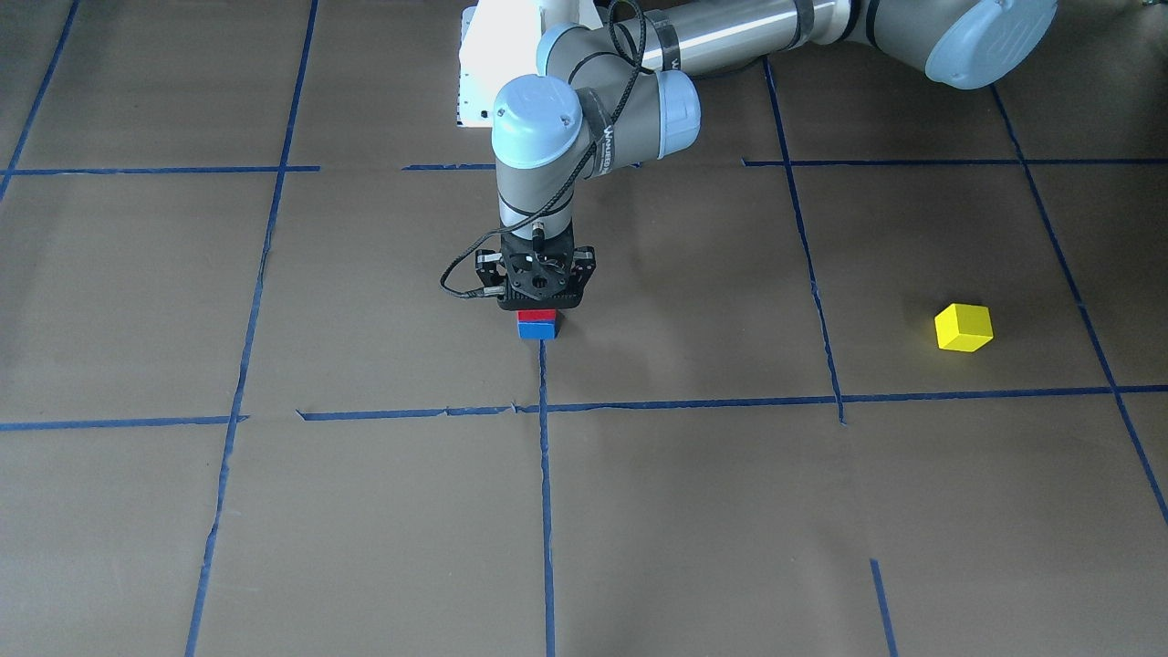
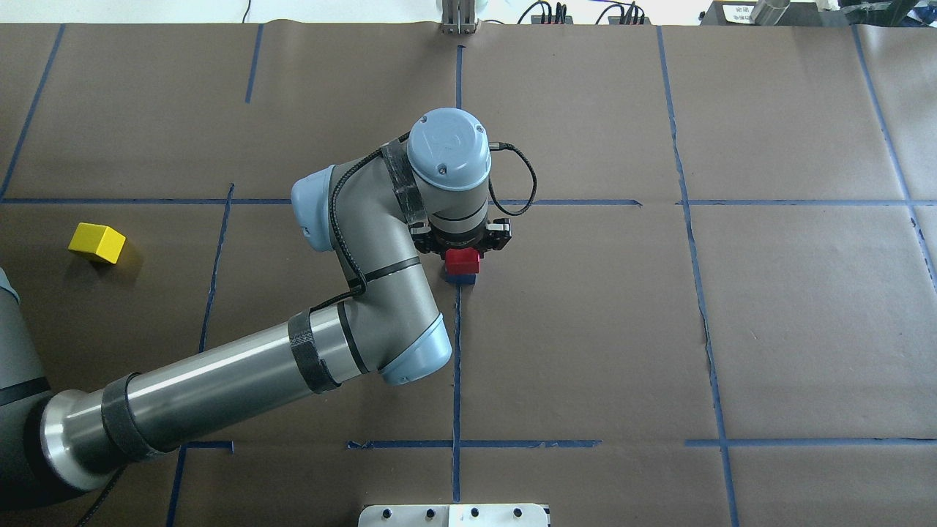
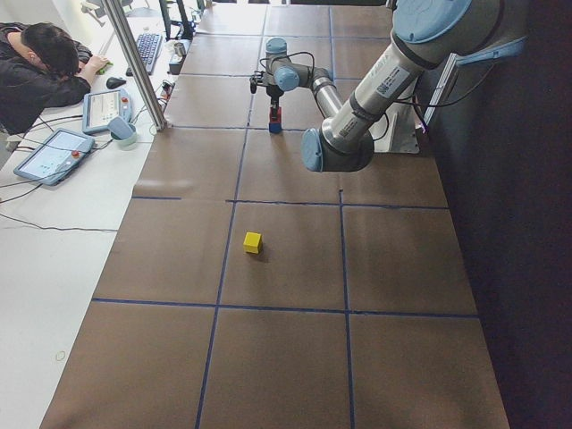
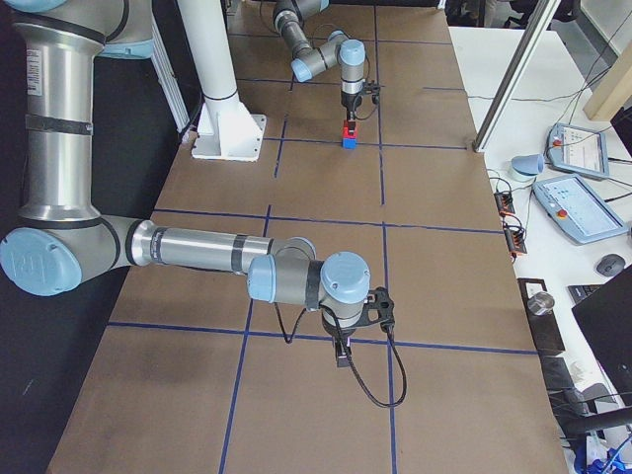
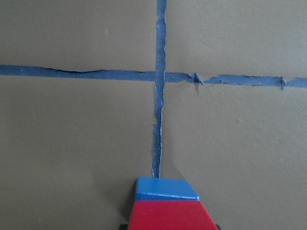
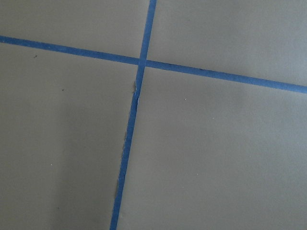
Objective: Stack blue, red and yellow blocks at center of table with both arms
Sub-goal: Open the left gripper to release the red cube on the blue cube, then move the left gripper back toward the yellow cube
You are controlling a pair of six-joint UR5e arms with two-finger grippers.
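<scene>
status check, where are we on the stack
Left gripper looks shut on red block, seated on blue block at centre. Right gripper off to the side, state unclear. Yellow block not yet stacked, loose on robot's left. Nothing blocking.

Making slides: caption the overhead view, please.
Left gripper at red block atop blue block; yellow block sits apart at left.

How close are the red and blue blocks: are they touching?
Touching. The front-facing view shows the red block sitting straight on the blue block, their faces meeting along one line with no gap; the left wrist view agrees.
</scene>
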